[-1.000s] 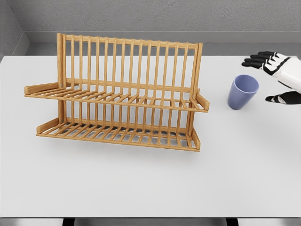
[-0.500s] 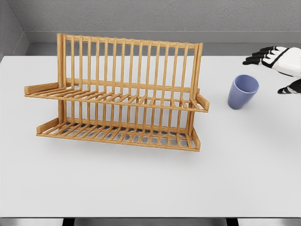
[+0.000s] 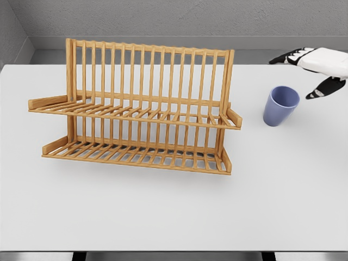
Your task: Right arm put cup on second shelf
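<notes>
The white table (image 3: 163, 212) carried a two-tier wooden rack (image 3: 136, 109), its slatted shelves facing forward to take dishes. At the rack's three o'clock stood the blue cup (image 3: 281, 106), upright, untouched. At the cup's one o'clock hovered the right hand (image 3: 310, 68), fingers spread, holding nothing, apparently poised for a grasp.

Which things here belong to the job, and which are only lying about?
Job:
- cup, upright on the table, not held
- rack, both shelves bare
- right hand, open, above and right of the cup

Only there:
- table
- wall behind
</notes>
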You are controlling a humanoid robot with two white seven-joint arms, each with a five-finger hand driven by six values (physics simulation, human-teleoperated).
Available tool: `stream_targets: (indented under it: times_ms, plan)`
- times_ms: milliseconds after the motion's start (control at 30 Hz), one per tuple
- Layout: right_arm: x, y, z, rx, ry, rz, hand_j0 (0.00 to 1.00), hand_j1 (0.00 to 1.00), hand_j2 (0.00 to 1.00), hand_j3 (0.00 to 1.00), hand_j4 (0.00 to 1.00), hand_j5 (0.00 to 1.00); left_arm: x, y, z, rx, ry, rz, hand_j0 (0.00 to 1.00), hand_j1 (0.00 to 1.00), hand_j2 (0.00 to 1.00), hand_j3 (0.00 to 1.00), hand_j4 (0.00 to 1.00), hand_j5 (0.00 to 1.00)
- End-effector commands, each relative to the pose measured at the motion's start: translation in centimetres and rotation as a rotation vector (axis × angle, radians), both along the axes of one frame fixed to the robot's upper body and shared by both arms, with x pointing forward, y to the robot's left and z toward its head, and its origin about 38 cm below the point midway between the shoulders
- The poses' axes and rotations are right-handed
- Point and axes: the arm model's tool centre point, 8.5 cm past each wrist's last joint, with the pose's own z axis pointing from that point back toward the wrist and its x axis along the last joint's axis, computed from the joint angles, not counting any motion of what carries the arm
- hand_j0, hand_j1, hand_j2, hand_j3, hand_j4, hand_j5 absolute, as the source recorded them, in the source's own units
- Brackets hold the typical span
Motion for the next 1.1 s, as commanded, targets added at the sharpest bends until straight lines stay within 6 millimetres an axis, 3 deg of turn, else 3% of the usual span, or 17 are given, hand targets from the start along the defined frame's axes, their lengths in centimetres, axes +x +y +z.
stream_targets:
  times_ms: [0, 367, 567, 800, 967, 1067]
  plan:
    - [0.0, -0.3, -0.4, 0.000, 0.014, -0.011, 1.00, 1.00, 1.00, 1.00, 1.00, 1.00, 0.0, 0.0, 0.0, 0.000, -0.001, -0.001, 1.00, 1.00, 1.00, 1.00, 1.00, 1.00]
    - [0.6, 0.2, -4.5, -0.081, 0.106, -0.014, 1.00, 1.00, 1.00, 1.00, 1.00, 1.00, 0.0, 0.0, 0.0, 0.000, 0.000, 0.001, 1.00, 1.00, 1.00, 1.00, 1.00, 1.00]
    - [1.7, 0.9, -5.4, -0.091, 0.137, -0.011, 1.00, 1.00, 1.00, 1.00, 1.00, 1.00, 0.0, 0.0, 0.0, 0.000, 0.000, 0.001, 1.00, 1.00, 1.00, 1.00, 1.00, 1.00]
    - [1.8, 1.1, -5.6, -0.089, 0.140, -0.009, 1.00, 1.00, 1.00, 1.00, 1.00, 1.00, 0.0, 0.0, 0.0, 0.000, 0.000, 0.001, 1.00, 1.00, 1.00, 1.00, 1.00, 1.00]
    - [1.8, 1.5, -7.1, -0.096, 0.176, -0.003, 1.00, 1.00, 1.00, 1.00, 1.00, 1.00, 0.0, 0.0, 0.0, 0.000, 0.000, 0.001, 1.00, 1.00, 1.00, 1.00, 1.00, 1.00]
    - [2.1, 1.5, -6.8, -0.095, 0.169, -0.006, 1.00, 1.00, 1.00, 1.00, 1.00, 1.00, 0.0, 0.0, 0.0, 0.001, 0.000, 0.001, 1.00, 1.00, 1.00, 1.00, 1.00, 1.00]
